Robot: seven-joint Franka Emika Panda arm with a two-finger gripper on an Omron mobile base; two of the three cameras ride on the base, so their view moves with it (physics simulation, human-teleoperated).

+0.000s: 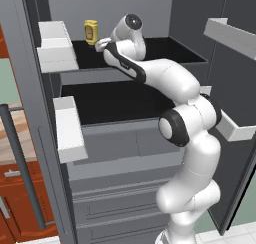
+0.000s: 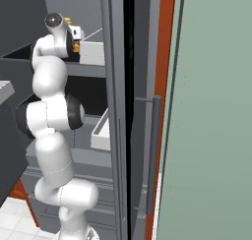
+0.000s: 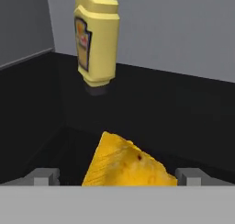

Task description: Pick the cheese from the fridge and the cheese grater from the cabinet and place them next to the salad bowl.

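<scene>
The cheese [image 3: 126,165], a yellow-orange wedge, lies on the black upper shelf [image 1: 170,50] of the open fridge [image 1: 125,138]. My gripper [image 3: 118,177] is open, reaching into that shelf, with the wedge low between its fingertips [image 3: 46,176] and a gap only on the left of it. In the left base view the gripper [image 1: 102,44] sits just right of the mustard bottle. A small orange spot of the cheese [image 2: 76,47] shows under the hand in the right base view. The cheese grater and the salad bowl are out of view.
A yellow mustard bottle [image 3: 96,46] stands upright behind the cheese near the back wall. White door bins [image 1: 56,50] flank the shelf on the left door, and another bin [image 1: 230,35] on the right door. Grey drawers [image 1: 120,198] lie below. The fridge's side frame [image 2: 115,111] stands close to the arm.
</scene>
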